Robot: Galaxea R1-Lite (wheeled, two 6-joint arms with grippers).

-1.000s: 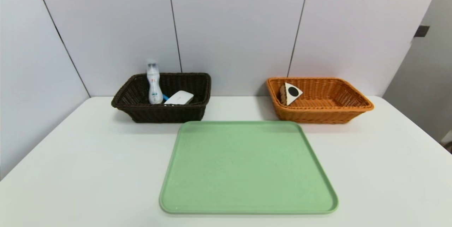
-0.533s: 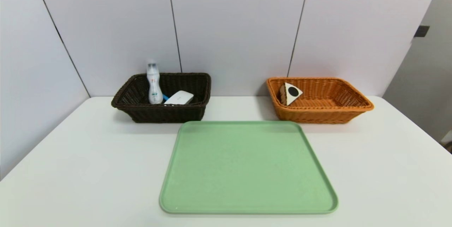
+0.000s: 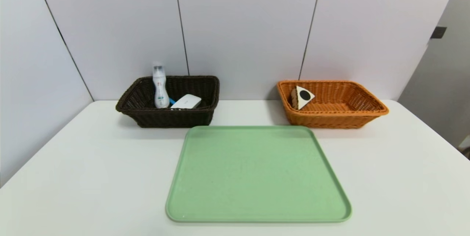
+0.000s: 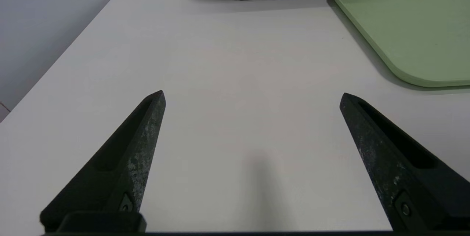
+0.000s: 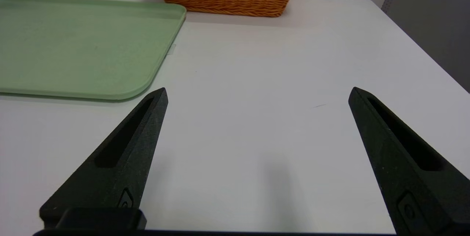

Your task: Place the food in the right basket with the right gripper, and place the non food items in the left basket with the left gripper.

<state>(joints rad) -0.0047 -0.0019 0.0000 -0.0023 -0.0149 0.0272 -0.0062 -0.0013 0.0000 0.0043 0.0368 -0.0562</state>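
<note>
Triangular cake slice point(image 3: 302, 97) in orange wicker basket point(image 3: 367, 113); bottle point(image 3: 160, 87), white box point(image 3: 186, 101) in dark brown wicker basket point(image 3: 165, 116). Left claw point(image 4: 251, 94) & right claw point(image 5: 257, 91) wide open, empty, above white desk point(image 3: 91, 162).

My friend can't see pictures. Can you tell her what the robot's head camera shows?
A bare green tray sits mid-table. Behind it, the dark brown basket on the left holds a bottle and a white box; the orange basket on the right holds a cake slice.
</note>
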